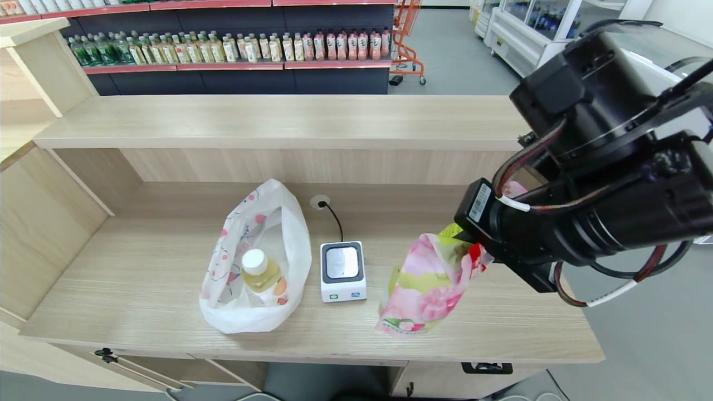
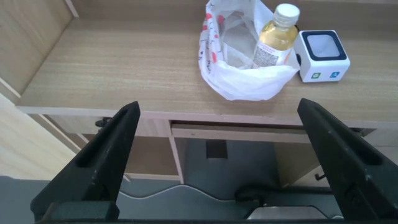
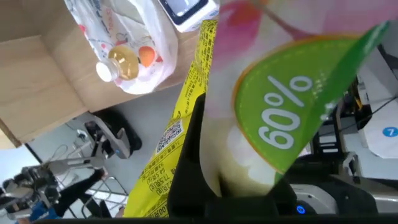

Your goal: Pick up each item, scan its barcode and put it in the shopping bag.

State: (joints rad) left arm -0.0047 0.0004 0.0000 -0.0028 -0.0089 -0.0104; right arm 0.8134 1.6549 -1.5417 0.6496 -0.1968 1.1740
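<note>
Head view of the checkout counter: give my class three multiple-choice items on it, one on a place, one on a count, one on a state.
1. Where does the scanner stand?
A. Inside the bag
B. On the counter, beside the bag
C. On the upper ledge

2. How many bottles are in the bag?
A. None
B. One
C. Three

3. What state is the right gripper in?
A. Open and empty
B. Shut on the scanner
C. Shut on the pouch

Key:
1 B: the scanner sits on the counter, just to the robot's right of the bag.
2 B: a single white-capped bottle shows inside the bag.
3 C: the pouch hangs from the right gripper.
</note>
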